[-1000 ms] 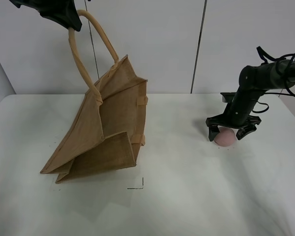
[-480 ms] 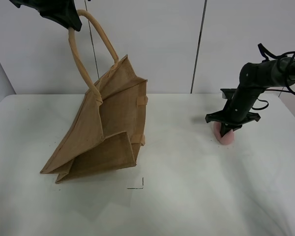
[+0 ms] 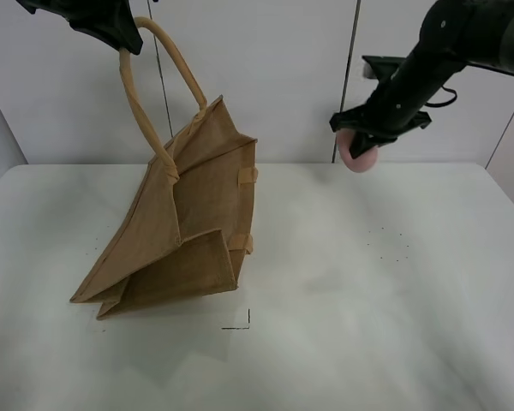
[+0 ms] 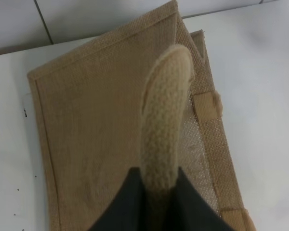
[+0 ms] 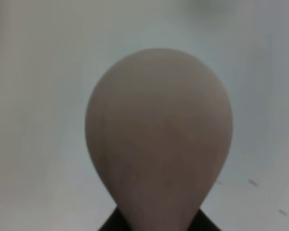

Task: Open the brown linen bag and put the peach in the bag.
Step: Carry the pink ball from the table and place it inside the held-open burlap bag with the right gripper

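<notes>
The white table [image 3: 368, 300] carries only the base of the brown linen bag [image 3: 184, 231], which hangs slanting well below your left gripper [image 3: 127, 41]. Those fingers are clenched on one beige handle [image 4: 166, 106], and the bag's top edge sits below and to the right of them. From the wrist view the mouth looks narrow, with the gusset folded in. The inside is hidden, so you cannot tell whether anything is in the bag.

Your right gripper [image 3: 366, 137] is high above the table and well apart from the bag. Its fingers are clamped around the peach [image 3: 358, 154], which bulges out past the fingertips.

The step in hand looks like the carry across. Bring the peach in below and to the right of the left fingers, between the handle loop and the far rim, and come at the gap from above rather than the side. The mouth is slim, so pull the handle up and away to widen it first. Loosen the right fingers only once the peach is below the rim; a drop onto the slanting cloth would likely roll off.
</notes>
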You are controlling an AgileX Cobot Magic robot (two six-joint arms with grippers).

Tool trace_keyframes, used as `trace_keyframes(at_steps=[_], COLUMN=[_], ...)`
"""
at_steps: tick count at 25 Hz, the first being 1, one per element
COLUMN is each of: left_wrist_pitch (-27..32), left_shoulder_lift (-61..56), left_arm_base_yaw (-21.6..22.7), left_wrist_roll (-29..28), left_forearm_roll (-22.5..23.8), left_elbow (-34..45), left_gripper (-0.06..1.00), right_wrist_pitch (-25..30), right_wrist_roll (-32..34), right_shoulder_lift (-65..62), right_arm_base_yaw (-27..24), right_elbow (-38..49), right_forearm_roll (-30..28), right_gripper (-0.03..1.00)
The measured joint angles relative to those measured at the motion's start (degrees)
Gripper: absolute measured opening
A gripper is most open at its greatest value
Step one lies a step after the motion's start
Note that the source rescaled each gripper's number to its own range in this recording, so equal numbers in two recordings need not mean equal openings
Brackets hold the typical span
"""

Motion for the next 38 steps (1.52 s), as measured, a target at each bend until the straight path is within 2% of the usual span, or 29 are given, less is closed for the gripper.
trace_keyframes(at_steps=[4, 9, 14, 19, 26, 31, 38], left_wrist_pitch=[0.0, 0.0, 0.0, 0.0, 0.0, 0.0, 0.0], left_shoulder_lift=[-0.1, -1.3, -1.6, -1.7, -1.7, -1.7, -1.7], left_arm_base_yaw=[0.0, 0.0, 0.0, 0.0, 0.0, 0.0, 0.0], left_wrist_roll=[0.0, 0.0, 0.0, 0.0, 0.0, 0.0, 0.0], left_forearm_roll=[0.0, 0.1, 0.1, 0.0, 0.0, 0.0, 0.0], left_elbow=[0.0, 0.0, 0.0, 0.0, 0.0, 0.0, 0.0], left_gripper=[0.00, 0.00, 0.00, 0.00, 0.00, 0.00, 0.00], right_wrist_pitch=[-1.3, -6.7, -12.2, -17.1, -21.4, -24.8, -27.1], right_wrist_roll=[-3.1, -9.8, -18.5, -24.7, -35.0, -37.8, -39.1], right_shoulder_lift=[0.0, 1.5, 6.4, 11.6, 17.7, 19.5, 20.9], right_arm_base_yaw=[5.7, 12.3, 16.6, 18.9, 18.9, 20.3, 22.7], right_elbow=[-2.1, -2.3, -2.3, -2.3, -2.3, -2.5, -2.9], right_forearm_roll=[5.7, 15.0, 23.6, 29.6, 39.0, 41.4, 41.6], right_gripper=[0.00, 0.00, 0.00, 0.00, 0.00, 0.00, 0.00])
